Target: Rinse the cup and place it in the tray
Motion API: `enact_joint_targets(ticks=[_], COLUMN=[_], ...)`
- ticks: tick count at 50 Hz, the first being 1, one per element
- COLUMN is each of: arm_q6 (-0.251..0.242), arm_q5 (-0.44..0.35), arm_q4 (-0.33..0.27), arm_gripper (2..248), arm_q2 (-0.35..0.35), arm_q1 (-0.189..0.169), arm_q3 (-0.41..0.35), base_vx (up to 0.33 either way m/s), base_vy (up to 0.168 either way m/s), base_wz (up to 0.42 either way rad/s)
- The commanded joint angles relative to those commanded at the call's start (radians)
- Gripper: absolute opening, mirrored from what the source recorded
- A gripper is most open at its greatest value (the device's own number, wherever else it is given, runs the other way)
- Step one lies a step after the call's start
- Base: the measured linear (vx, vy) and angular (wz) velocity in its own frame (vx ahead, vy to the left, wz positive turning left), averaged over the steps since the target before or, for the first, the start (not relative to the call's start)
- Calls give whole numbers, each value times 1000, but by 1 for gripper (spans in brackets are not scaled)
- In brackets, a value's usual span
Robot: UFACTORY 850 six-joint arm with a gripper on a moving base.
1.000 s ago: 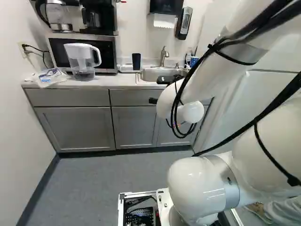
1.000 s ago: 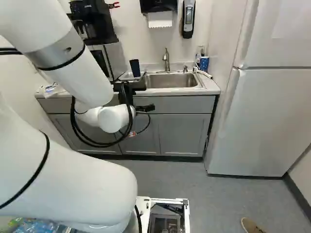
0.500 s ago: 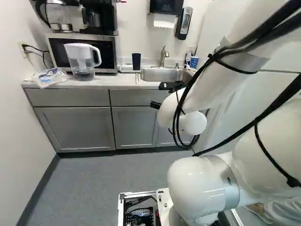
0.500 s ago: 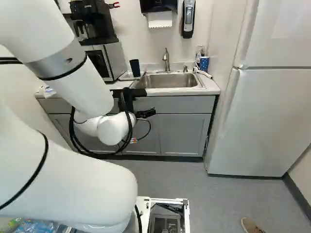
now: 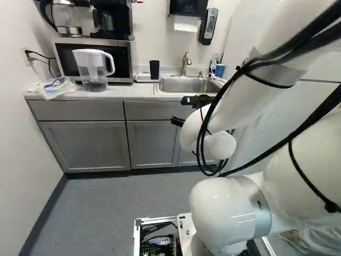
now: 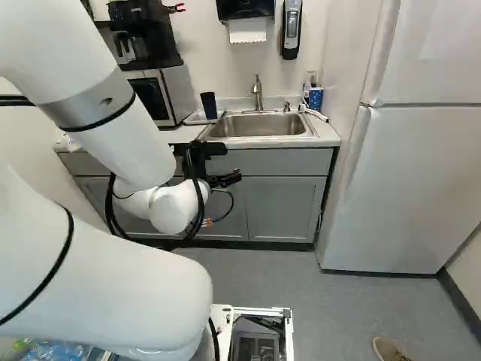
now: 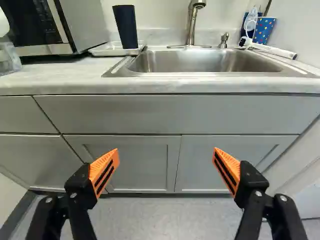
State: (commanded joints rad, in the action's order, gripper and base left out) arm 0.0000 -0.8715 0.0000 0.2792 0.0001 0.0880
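Note:
My gripper (image 6: 225, 180) hangs in front of the sink cabinet, lower than the countertop. The wrist view shows the gripper (image 7: 166, 162) wide open, its orange-padded fingers far apart with nothing between them. A dark blue cup (image 7: 126, 27) stands beyond the gripper, left of the sink in the right base view (image 6: 209, 105). It appears to stand on the sink-side end of the low white tray (image 7: 107, 52). The steel sink (image 7: 200, 61), with its faucet (image 7: 191, 25) at the back, lies ahead of the fingers.
A microwave (image 5: 96, 60) and a water pitcher (image 5: 93, 69) stand on the counter (image 5: 120, 94) to the sink's left in the left base view. Across the sink from the tray are a dotted blue cup (image 7: 264, 30) and a white brush (image 7: 272, 50). A fridge (image 6: 413, 180) rises on the right.
The forearm and open gripper have sunk a little and drawn back from the counter, uncovering more of the sink. The base, cup and tray have not shifted.

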Motion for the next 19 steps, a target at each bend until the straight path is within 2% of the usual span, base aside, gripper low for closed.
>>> enact_joint_targets(ticks=[19], arm_q6=[0], arm_q5=[-1], arm_q4=[0], arm_gripper=[247], arm_q2=[0], arm_q1=[0], arm_q3=[-1], base_vx=[0], base_vy=[0], base_wz=[0])
